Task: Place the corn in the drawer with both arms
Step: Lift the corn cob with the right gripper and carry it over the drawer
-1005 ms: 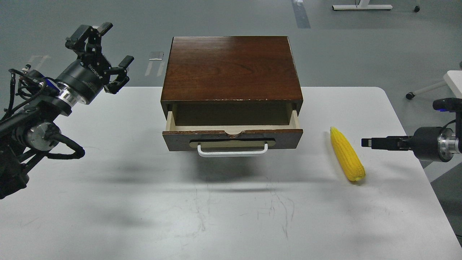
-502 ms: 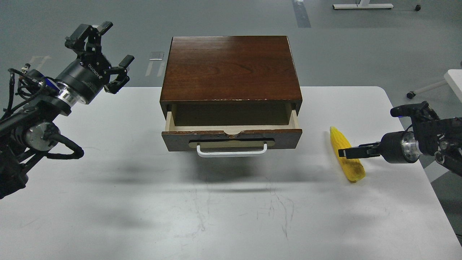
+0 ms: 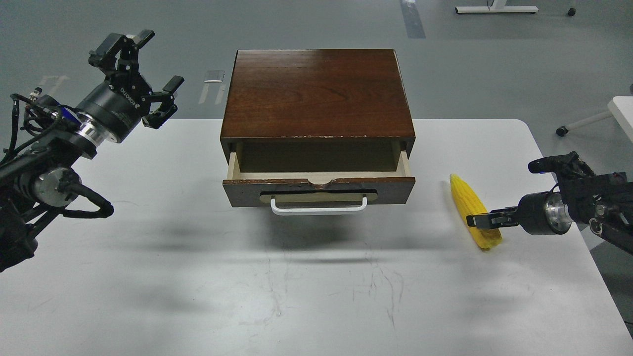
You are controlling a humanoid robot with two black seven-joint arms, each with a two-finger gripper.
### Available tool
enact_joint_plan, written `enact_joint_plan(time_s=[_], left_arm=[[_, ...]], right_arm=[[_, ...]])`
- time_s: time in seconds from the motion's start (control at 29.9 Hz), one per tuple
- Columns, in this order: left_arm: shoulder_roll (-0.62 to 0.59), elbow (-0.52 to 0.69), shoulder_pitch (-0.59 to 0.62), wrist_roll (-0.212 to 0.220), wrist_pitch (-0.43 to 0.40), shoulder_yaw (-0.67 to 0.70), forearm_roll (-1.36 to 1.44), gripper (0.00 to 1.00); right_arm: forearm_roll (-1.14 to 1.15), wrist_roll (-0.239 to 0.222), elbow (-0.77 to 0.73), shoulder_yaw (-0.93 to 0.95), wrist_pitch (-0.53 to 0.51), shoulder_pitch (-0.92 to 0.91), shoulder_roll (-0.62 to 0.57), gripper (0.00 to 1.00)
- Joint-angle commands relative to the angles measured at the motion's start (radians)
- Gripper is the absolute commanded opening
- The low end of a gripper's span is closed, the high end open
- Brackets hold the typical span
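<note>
Now: right gripper over the corn, drawer pulled open.
Corn lies on the table, right of the drawer. Right fingers edge-on, spread unreadable; left gripper raised, fingers apart.

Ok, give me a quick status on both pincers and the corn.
Left pincer open, raised left of the cabinet. Right pincer over the corn, closure unclear. Corn on table, drawer open, path clear.

The right hand is crossing the corn edge-on, its fingers blending together (grip unclear). The cabinet top is covering the drawer interior's rear. Both arms are running off-frame.
</note>
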State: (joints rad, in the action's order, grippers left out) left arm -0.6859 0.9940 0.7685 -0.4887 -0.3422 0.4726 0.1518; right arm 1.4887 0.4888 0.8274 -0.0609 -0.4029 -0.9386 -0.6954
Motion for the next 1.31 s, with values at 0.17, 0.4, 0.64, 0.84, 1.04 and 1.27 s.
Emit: enact_joint_plan(time_s=[0.17, 0.4, 0.64, 0.84, 1.04, 1.27], left_arm=[[0.003, 0.0, 0.0, 0.0, -0.001, 0.001, 0.0, 0.99], [0.009, 0.0, 0.002, 0.0, -0.001, 0.001, 0.0, 0.99], [0.002, 0.0, 0.002, 0.0, -0.001, 0.009, 0.0, 0.99], [0.0, 0.0, 0.002, 0.0, -0.001, 0.021, 0.0, 0.99], [-0.004, 0.0, 0.002, 0.0, 0.0, 0.021, 0.0, 0.99], [-0.007, 0.002, 0.003, 0.0, -0.001, 0.026, 0.0, 0.99]], right_arm=[[-0.014, 0.0, 0.147, 0.045, 0.007, -0.263, -0.179, 0.0], [-0.008, 0.0, 0.193, 0.013, -0.008, -0.543, -0.138, 0.0], [-0.005, 0.0, 0.197, -0.23, -0.014, -0.831, 0.152, 0.0], [0.091, 0.0, 0.26, -0.283, 0.004, -0.907, 0.313, 0.0], [0.275, 0.0, 0.37, -0.332, 0.091, -0.96, 0.338, 0.0], [0.372, 0.0, 0.409, -0.379, 0.208, -0.968, 0.353, 0.0]])
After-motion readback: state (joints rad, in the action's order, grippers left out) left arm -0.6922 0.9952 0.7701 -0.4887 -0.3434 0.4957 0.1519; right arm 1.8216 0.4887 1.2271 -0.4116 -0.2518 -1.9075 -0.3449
